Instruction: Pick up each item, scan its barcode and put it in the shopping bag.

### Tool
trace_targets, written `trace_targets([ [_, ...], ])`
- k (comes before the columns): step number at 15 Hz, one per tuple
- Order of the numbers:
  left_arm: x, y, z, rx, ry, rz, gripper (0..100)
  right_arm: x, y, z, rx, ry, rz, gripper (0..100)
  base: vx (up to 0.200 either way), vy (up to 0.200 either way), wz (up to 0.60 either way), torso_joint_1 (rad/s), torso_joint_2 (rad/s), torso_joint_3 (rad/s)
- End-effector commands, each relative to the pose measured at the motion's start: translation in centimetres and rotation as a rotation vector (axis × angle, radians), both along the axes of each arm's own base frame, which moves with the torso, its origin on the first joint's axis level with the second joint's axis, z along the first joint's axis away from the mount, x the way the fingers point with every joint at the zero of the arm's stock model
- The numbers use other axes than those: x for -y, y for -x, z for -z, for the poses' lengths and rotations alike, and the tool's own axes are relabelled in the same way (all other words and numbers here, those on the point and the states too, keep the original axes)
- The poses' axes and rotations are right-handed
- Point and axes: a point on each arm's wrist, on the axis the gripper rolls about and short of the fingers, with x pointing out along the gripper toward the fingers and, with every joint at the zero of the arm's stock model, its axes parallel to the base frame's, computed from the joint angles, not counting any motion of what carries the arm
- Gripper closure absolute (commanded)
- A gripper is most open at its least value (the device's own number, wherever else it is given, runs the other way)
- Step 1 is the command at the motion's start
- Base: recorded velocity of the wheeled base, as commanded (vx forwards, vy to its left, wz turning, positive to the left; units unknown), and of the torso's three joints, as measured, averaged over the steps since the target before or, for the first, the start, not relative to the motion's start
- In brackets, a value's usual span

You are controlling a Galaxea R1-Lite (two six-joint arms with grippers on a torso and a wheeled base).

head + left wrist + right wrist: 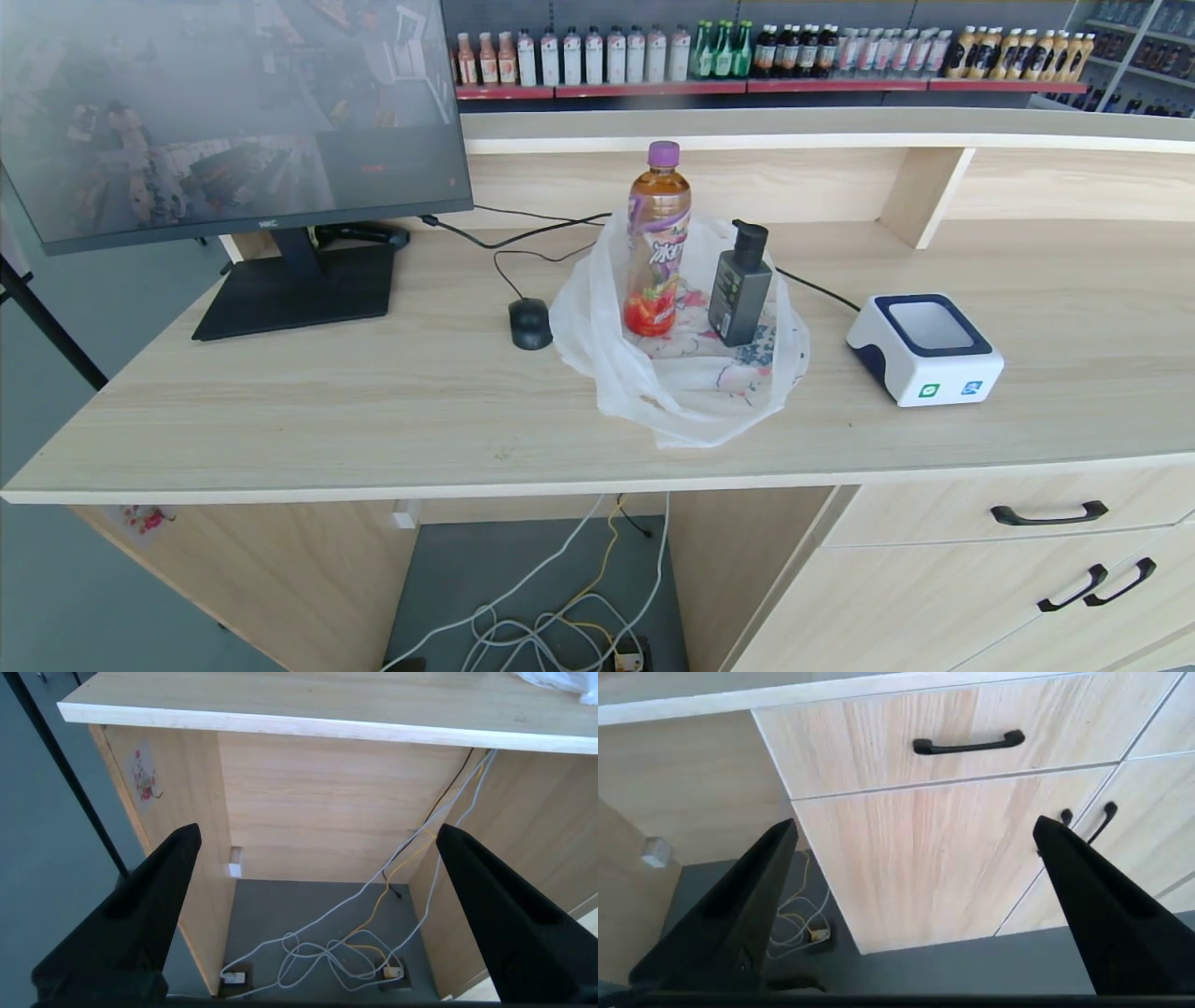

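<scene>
Centrally, shopping bag (605,371) sits near the counter (373,420) edge

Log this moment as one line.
tea bottle, pump bottle: upright in shopping bag | scanner: beside bag | left gripper: open | right gripper: open

Counted on worktop (373,392): one drink bottle (658,243), one pump bottle (740,291), one shopping bag (644,383), one scanner (924,350), one mouse (530,323), one monitor (233,112).

A pale wood surface (373,392) with black-handled drawers (980,509) stands on a grey floor (56,597) strewn with cables (551,625), bottle-lined shelves (747,86) behind.
</scene>
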Motion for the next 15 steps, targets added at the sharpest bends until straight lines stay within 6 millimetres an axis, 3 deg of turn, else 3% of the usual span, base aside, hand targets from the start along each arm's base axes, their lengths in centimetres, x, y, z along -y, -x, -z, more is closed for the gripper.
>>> trace_targets([
  [1,0.0,0.0,0.0,0.001,-0.001,0.0,0,0.02,-0.11,0.41,-0.011,-0.004,0.018,0,0.0,0.0,0.0,0.0,0.0,0.0],
  [7,0.0,0.0,0.0,0.001,-0.001,0.0,0,-0.49,-0.15,0.92,-0.061,0.098,-0.288,0,0.0,0.0,0.0,0.0,0.0,0.0],
  [11,0.0,0.0,0.0,0.001,-0.001,-0.002,0,-0.5,-0.13,0.94,-0.061,0.085,-0.275,0,0.0,0.0,0.0,0.0,0.0,0.0],
  [15,0.0,0.0,0.0,0.001,-0.001,0.0,0,-0.74,-0.09,0.91,-0.057,0.06,-0.12,0,0.0,0.0,0.0,0.0,0.0,0.0],
])
